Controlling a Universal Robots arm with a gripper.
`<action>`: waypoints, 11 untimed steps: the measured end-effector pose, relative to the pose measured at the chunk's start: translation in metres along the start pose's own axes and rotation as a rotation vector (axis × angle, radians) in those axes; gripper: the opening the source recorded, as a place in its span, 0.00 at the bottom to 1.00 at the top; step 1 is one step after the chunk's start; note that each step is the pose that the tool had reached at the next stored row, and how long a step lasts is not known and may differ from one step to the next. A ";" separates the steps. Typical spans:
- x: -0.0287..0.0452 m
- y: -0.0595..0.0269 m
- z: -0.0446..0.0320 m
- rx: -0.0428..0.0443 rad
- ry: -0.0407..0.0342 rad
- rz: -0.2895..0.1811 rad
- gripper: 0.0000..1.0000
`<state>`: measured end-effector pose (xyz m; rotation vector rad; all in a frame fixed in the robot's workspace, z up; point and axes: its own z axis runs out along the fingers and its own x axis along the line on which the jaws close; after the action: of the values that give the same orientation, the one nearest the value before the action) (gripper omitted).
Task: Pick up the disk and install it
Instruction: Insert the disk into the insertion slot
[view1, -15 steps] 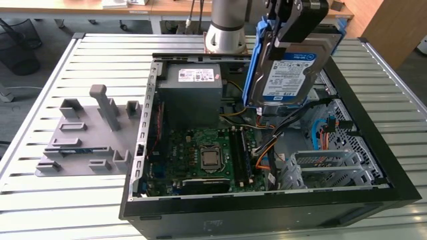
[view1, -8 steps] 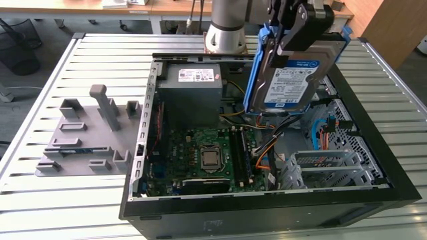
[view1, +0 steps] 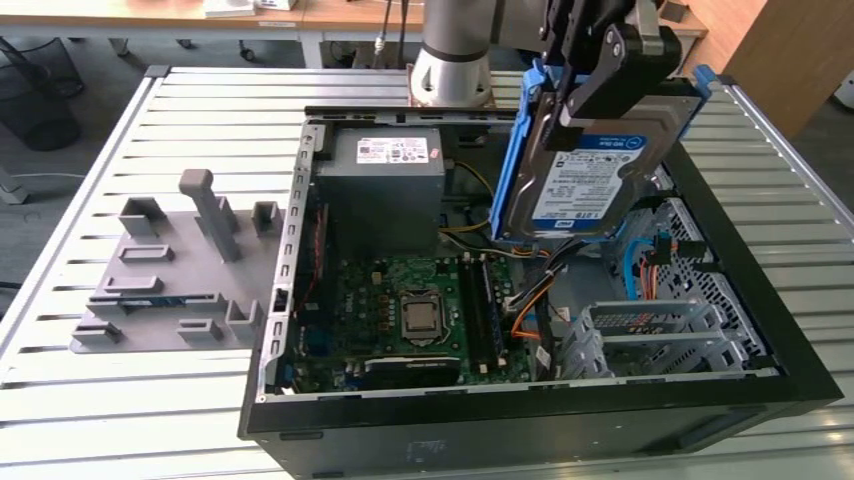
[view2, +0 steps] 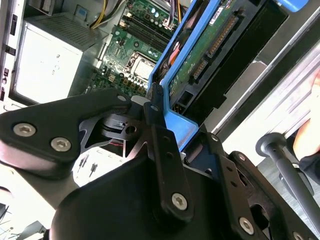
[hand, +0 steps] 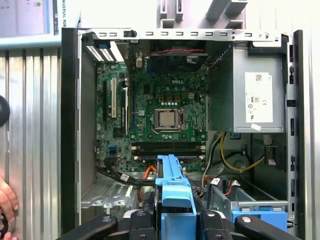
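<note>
The disk (view1: 585, 178), a silver drive with a white-and-blue label in a blue carrier bracket (view1: 511, 165), hangs tilted on edge above the open computer case (view1: 534, 420). My gripper (view1: 617, 85) is shut on its upper end, right of the case's middle near its back edge in the exterior view. In the second wrist view the disk (view2: 200, 57) shows edge-on with its green board side, and a black finger (view2: 162, 145) presses on the blue bracket. In the first wrist view the bracket's edge (hand: 172, 192) sticks out from the gripper (hand: 174, 222) over the case interior.
Inside the case lie the motherboard (hand: 160, 110), a grey power supply (view1: 384, 185) and a metal drive cage (view1: 654, 330) with a blue latch piece (hand: 260, 217). A grey fixture plate (view1: 174, 275) rests on the slatted table at the exterior view's left. A person's hand (hand: 6, 200) is beside the case.
</note>
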<state>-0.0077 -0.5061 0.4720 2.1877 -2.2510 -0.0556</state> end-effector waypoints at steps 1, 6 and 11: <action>0.0000 -0.0001 0.0000 0.0000 0.0000 0.000 0.36; 0.0002 0.0000 0.0000 0.0000 0.0001 0.000 0.36; 0.0068 -0.0003 0.0000 0.0000 0.0002 0.000 0.36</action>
<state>-0.0077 -0.5129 0.4719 2.1878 -2.2507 -0.0554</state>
